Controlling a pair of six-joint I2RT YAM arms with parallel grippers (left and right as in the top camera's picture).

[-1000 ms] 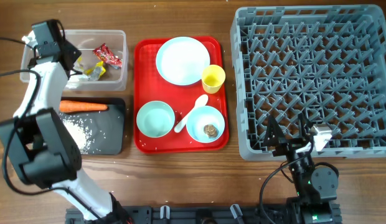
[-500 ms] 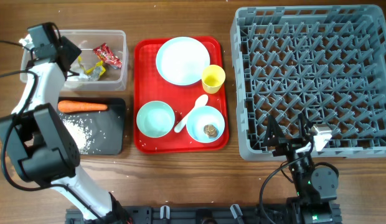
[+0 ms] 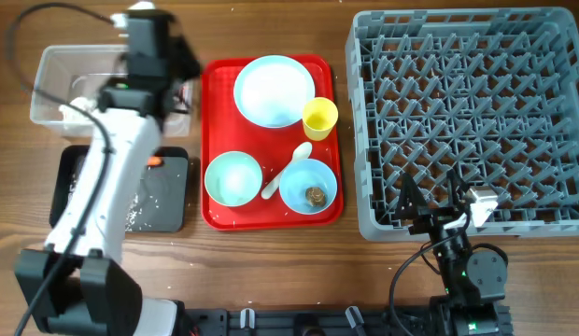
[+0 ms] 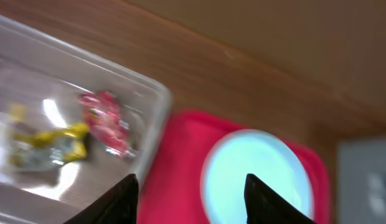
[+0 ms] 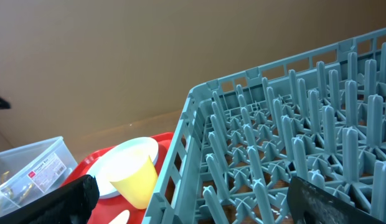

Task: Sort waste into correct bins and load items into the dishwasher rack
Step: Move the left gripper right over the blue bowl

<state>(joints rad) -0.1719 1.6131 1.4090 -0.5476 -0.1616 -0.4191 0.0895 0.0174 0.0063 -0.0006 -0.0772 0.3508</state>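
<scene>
At the far left we see the clear plastic rectangular tub (image 3: 49, 86); in the left wrist view a small red wrapper (image 4: 106, 118) and a small yellow wrapper (image 4: 56, 137) lie inside it, both blurred. The left gripper (image 4: 192, 190) hangs over the tub's right wall and the far left corner of the flat red serving tray (image 3: 207, 131), fingers spread with nothing between them. Nearer to us sits the shallow black rectangular tray (image 3: 173, 210), partly under the arm, and we make out one end of the orange carrot (image 3: 155, 161) and loose white rice (image 3: 140, 203) in it. On the red tray we find:

- **Far side:** the round light-blue plate (image 3: 268, 91), with the small yellow cup (image 3: 319, 119) just beside it on the right.
- **Near left:** the pale green bowl (image 3: 233, 177).
- **Between the bowls:** the white plastic spoon (image 3: 288, 171).
- **Near right:** the light-blue bowl (image 3: 308, 185), holding the small brown round lump (image 3: 315, 195).

To the right stands the large square grey plastic lattice rack (image 3: 467, 112). At its near edge the right gripper (image 3: 430, 196) has its fingers spread wide, gripping nothing
</scene>
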